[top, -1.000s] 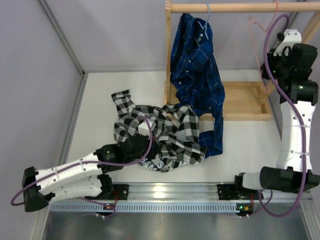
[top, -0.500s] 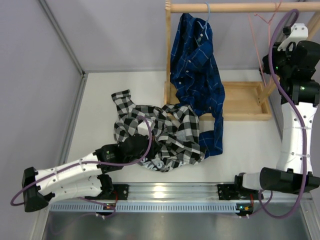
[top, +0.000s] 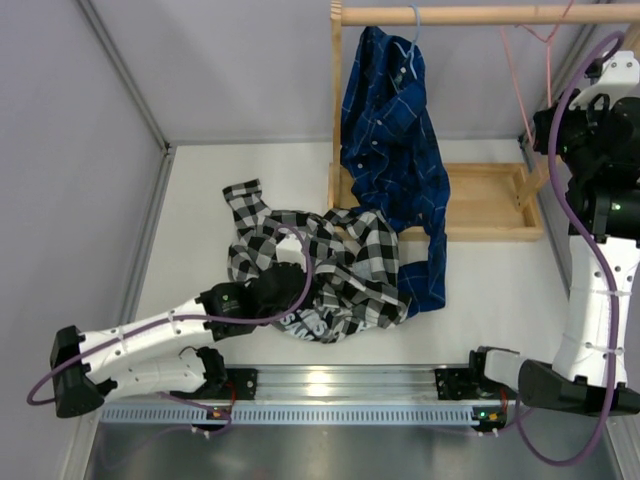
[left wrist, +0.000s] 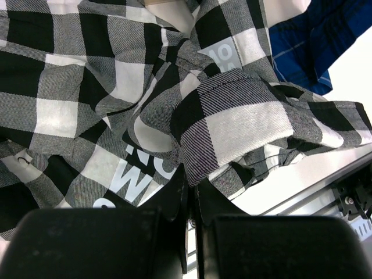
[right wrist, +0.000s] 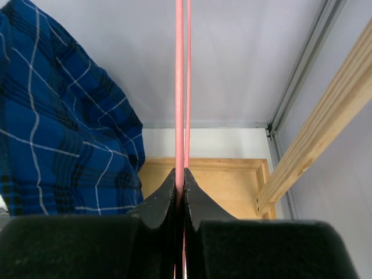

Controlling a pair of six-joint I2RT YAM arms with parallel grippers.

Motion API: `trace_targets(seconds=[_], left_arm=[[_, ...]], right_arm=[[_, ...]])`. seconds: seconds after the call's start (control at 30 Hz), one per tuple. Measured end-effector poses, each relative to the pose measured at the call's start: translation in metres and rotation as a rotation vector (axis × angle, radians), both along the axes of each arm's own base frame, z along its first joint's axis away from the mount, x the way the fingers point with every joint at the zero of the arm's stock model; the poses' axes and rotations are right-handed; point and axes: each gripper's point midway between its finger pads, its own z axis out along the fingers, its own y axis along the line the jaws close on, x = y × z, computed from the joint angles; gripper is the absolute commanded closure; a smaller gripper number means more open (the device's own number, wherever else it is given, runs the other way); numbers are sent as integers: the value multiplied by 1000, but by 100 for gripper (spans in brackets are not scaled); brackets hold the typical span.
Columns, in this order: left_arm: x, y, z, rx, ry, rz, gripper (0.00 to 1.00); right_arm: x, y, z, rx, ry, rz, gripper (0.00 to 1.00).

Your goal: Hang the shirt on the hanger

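Observation:
The black-and-white checked shirt (top: 320, 270) with white lettering lies crumpled on the white table, left of centre. My left gripper (top: 285, 300) sits at its near edge, shut on a fold of the shirt (left wrist: 232, 122). The thin pink wire hanger (top: 530, 80) hangs near the wooden rail (top: 480, 14) at the top right. My right gripper (top: 560, 120) is raised beside it, shut on the hanger's pink wire (right wrist: 180, 87), which runs straight up from between the closed fingers (right wrist: 165, 200).
A blue plaid shirt (top: 390, 140) hangs on a light blue hanger (top: 413, 30) from the rail and drapes onto the table beside the checked shirt. A wooden rack base (top: 480, 200) lies below the rail. A metal rail (top: 340, 385) runs along the near edge.
My right gripper has risen and shifted right with the pink hanger, whose wire now reaches up to the rail. My left arm has edged slightly forward, still gripping the shirt.

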Motion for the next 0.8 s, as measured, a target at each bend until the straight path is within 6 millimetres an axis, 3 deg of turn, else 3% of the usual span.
trace_targets(seconds=[0.17,0.3,0.43,0.6,0.8], left_arm=[[5,1,1,4,1,30,100],[15,8,9,-7,-6,82,100],[30,16,25,-27,-17,140,100],[51,23,37,-26,-24,195,100],[68,27,31,1,8,216,100]], right_arm=[[-14,3,3,15,-21,2,100],[-34,10,-10,27,0,21,100],[-69,19,-30,37,32,36,100],[-146,41,-46,32,-26,98,100],[-241,79,-24,-4,-234,284,100]])
